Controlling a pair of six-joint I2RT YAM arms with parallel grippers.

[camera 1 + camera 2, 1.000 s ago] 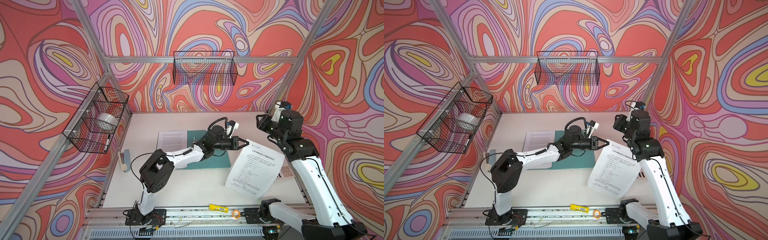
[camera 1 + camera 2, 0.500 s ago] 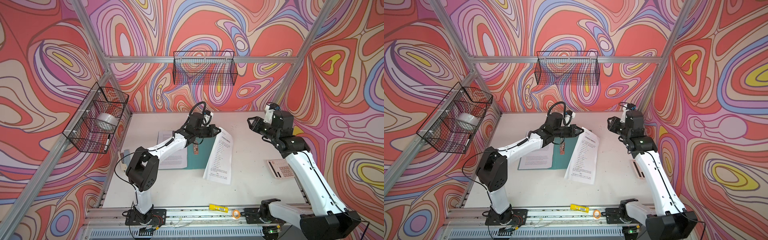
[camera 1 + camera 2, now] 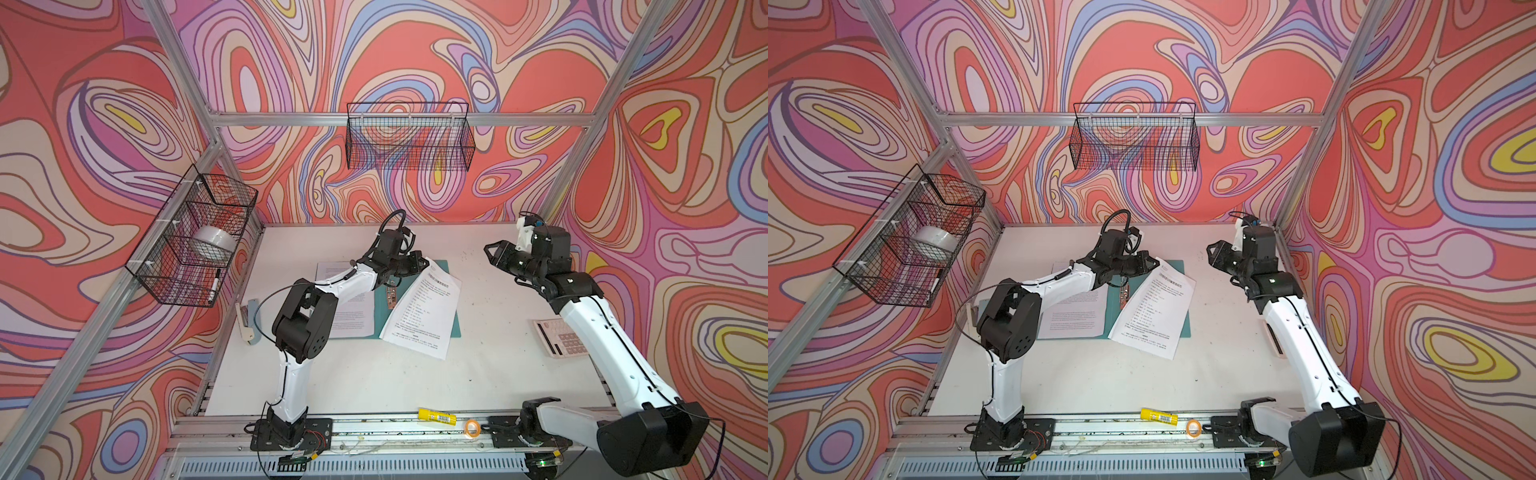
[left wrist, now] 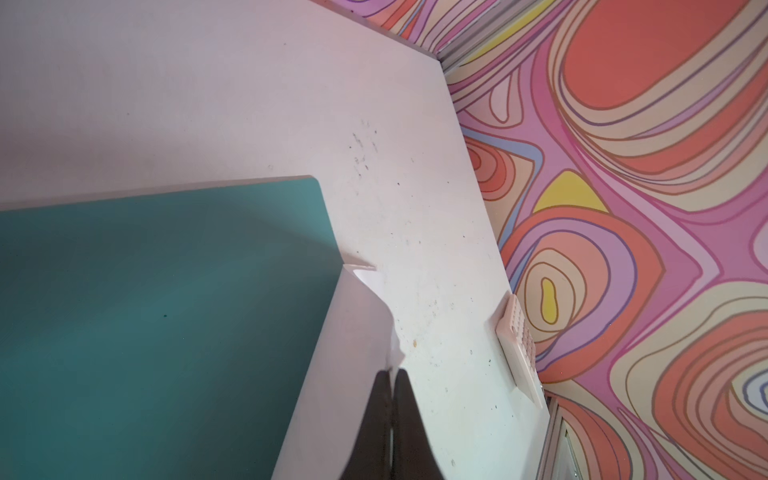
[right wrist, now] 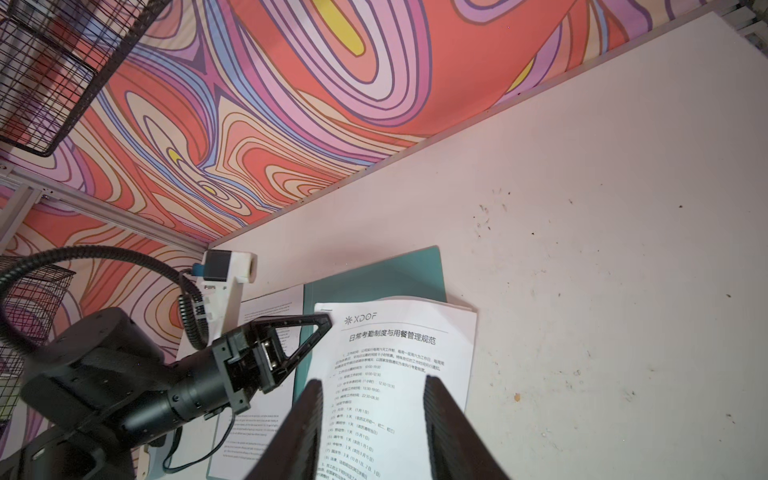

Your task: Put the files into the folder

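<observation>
Left gripper [image 4: 392,376] clamped shut on top corner of printed sheet [image 3: 424,316]. Sheet draped askew over right half of open folder [image 4: 166,311], lower corner overhanging onto table [image 3: 498,332] (second sheet [image 3: 349,316] laid on left half). Right gripper [image 5: 372,380] half spread, nothing held, off to side. Sheet best squared to folder edges, lowered flat, then released; clip [image 3: 390,297] to be avoided.

The top sheet [image 5: 395,374] reads "XDOF" above the heading "日常考勤制度与用餐管理规范".

Teal folder [image 4: 166,311], white files [image 3: 424,311] with black print — walls [image 3: 415,54] swirl red, pink, lilac.
</observation>
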